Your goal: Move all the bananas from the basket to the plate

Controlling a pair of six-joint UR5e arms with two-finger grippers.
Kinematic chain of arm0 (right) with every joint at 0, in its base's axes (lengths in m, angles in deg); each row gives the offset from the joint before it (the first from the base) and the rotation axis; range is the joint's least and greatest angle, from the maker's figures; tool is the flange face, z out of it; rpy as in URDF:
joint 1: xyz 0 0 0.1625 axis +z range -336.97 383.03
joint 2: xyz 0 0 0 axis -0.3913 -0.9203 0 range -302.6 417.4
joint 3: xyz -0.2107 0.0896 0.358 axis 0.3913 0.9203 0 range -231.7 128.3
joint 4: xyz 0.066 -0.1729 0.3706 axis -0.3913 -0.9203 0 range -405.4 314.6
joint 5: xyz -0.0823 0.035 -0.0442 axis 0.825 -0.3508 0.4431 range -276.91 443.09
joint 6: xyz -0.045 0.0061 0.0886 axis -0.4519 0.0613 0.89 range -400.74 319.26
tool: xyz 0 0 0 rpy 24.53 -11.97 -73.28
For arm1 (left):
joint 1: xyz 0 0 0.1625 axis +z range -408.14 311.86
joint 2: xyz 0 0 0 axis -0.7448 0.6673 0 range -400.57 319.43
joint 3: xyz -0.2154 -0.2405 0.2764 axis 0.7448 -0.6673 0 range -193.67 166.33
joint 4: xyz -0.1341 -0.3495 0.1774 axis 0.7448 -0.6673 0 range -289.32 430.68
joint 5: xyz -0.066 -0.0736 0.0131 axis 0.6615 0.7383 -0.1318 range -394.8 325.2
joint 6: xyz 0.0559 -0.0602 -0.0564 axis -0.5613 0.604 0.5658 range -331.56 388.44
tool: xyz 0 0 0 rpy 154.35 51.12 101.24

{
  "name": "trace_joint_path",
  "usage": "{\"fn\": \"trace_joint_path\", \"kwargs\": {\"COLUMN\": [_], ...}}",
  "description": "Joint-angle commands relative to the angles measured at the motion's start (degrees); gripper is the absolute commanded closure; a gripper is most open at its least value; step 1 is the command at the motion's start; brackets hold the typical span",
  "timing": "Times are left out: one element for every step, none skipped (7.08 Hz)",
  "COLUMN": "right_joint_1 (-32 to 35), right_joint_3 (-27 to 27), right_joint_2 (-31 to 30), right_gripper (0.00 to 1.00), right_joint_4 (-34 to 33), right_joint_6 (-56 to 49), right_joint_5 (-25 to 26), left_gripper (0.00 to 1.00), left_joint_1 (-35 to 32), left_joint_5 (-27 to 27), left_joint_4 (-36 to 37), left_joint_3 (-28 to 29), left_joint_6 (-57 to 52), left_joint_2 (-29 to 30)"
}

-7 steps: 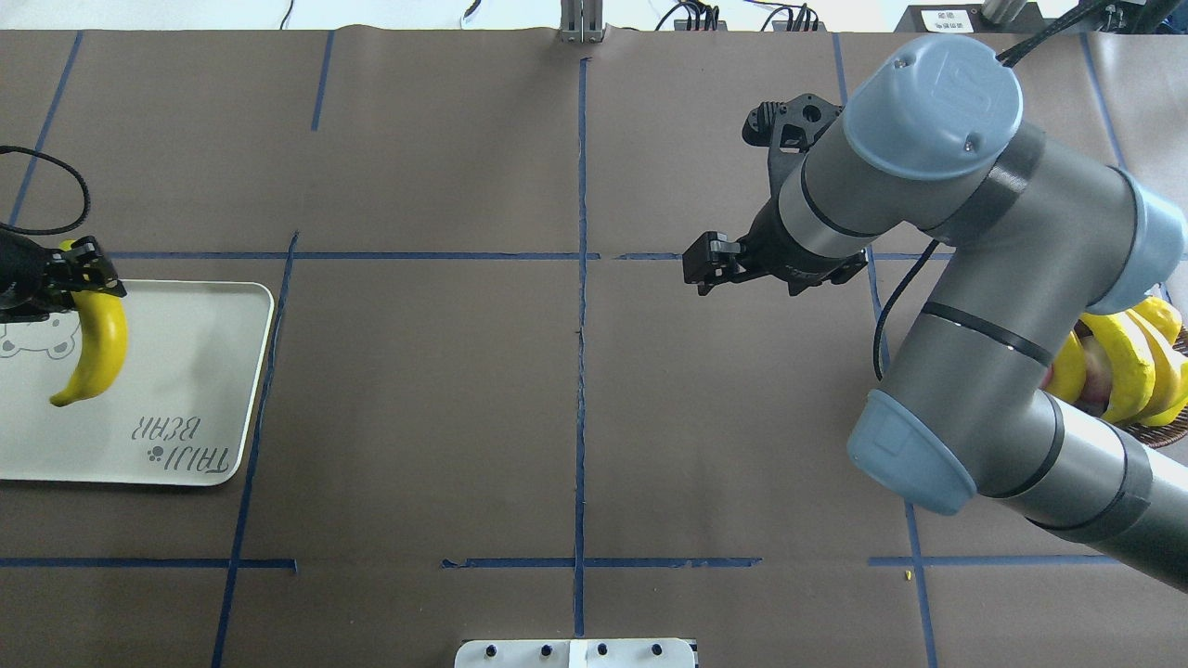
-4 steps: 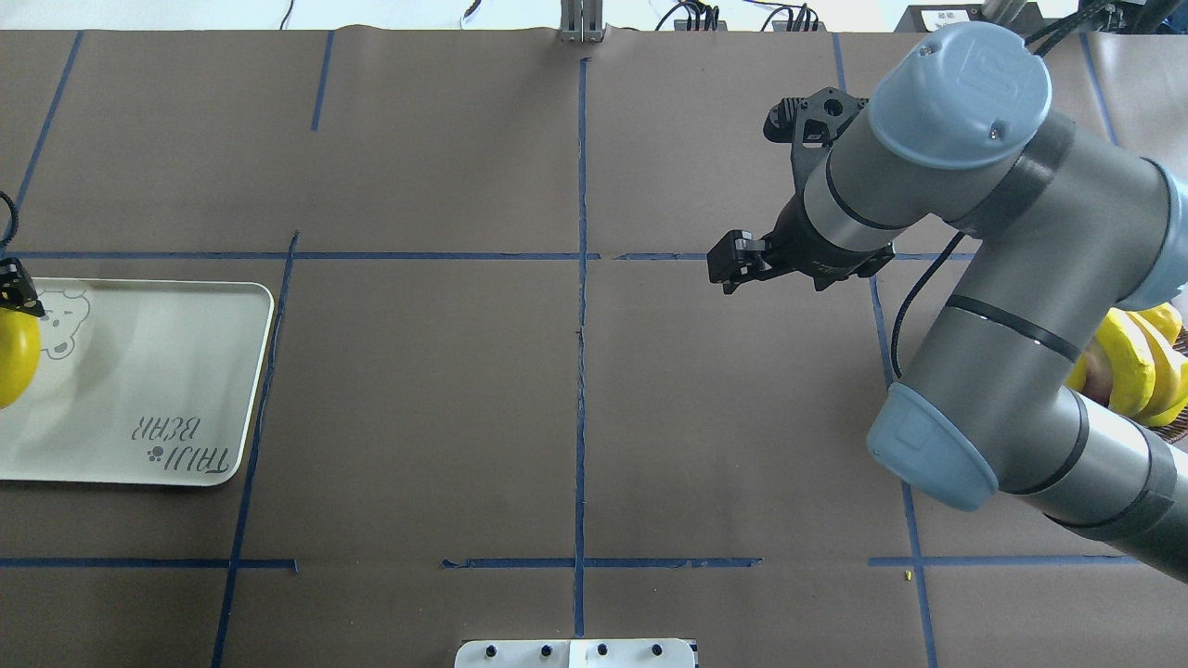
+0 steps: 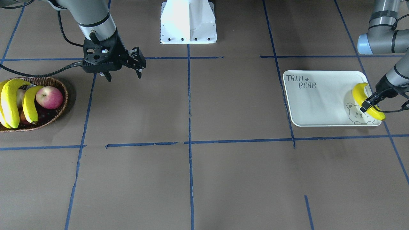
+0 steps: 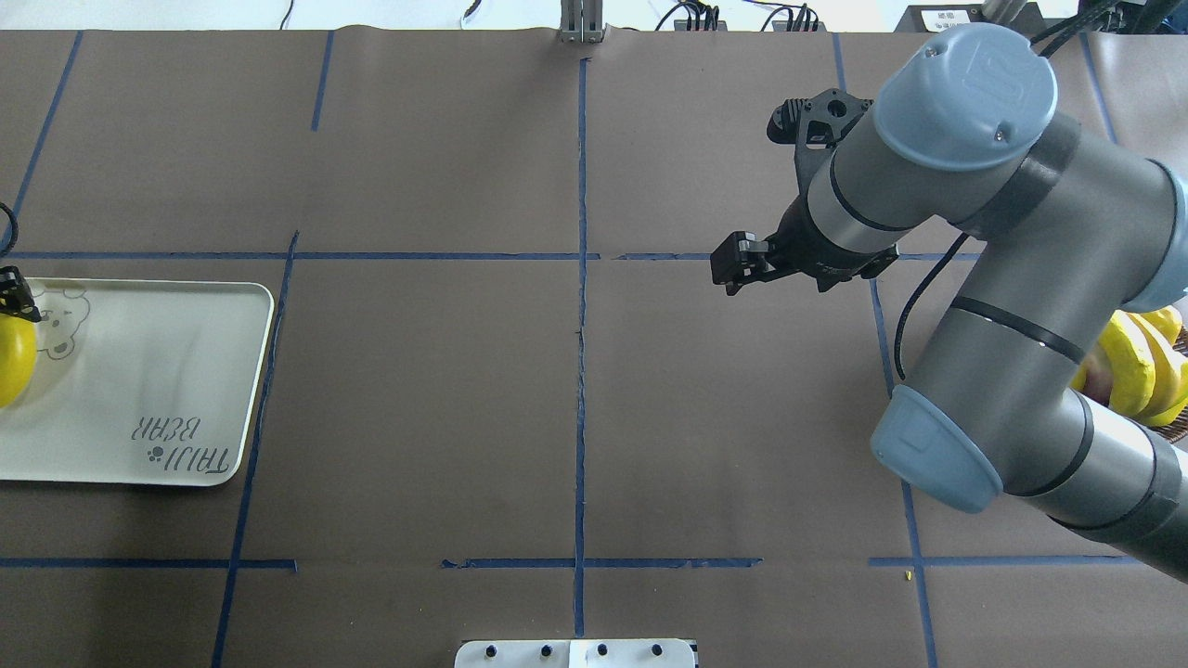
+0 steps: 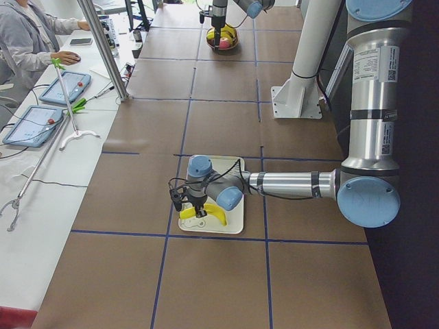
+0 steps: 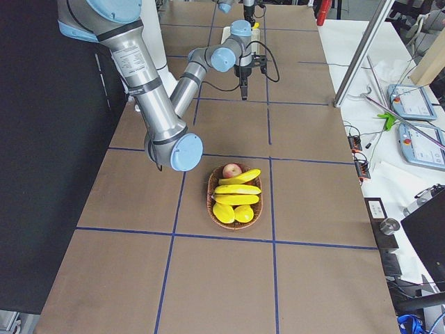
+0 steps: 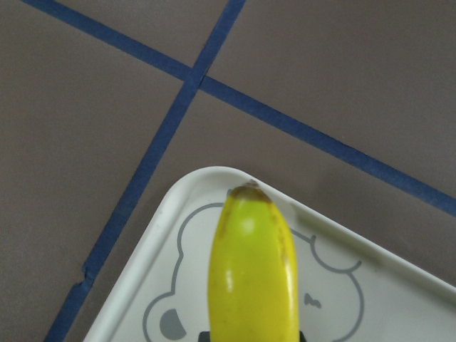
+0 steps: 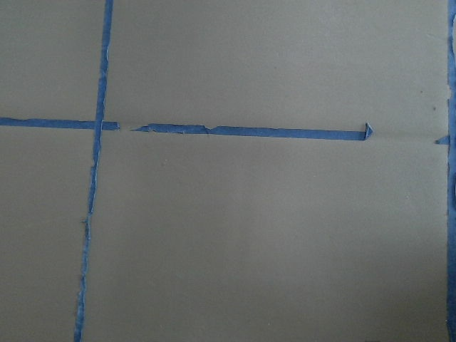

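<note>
One banana hangs clamped in left fingers over plate, bear corner. Three bananas lie in basket. Right fingers are empty above worktop, wide open. Likely light, glossy, easily bruised: pinch gently mid-curve.

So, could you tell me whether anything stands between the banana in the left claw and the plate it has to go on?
Nothing visible does. The left claw holds the banana at the bear-drawing corner of the plate, and the plate's surface around it is bare.
</note>
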Motion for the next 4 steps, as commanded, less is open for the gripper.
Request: {"fn": "trace_joint_path", "kwargs": {"right_joint_1": [-0.07,0.02,0.1,0.45], "right_joint_3": [0.0,0.0,-0.61,-3.05], "right_joint_2": [0.08,-0.01,-0.88,-3.93], "right_gripper": [0.0,0.0,0.0,0.0], "right_joint_4": [-0.05,-0.05,0.03,0.21], "right_joint_6": [0.0,0.0,0.0,-1.22], "right_joint_5": [0.0,0.0,0.0,-0.09], "left_gripper": [0.0,0.0,0.0,0.0], "left_joint_1": [-0.15,-0.68,-4.34,-8.64], "left_joint_5": [0.15,0.24,4.85,13.51], "left_joint_4": [-1.37,-0.93,-0.32,-0.58], "left_joint_3": [0.85,0.77,0.59,-0.28], "left_joint_6": [-3.8,-8.27,-12.05,-12.35], "left_joint_2": [0.4,0.31,0.4,0.57]}}
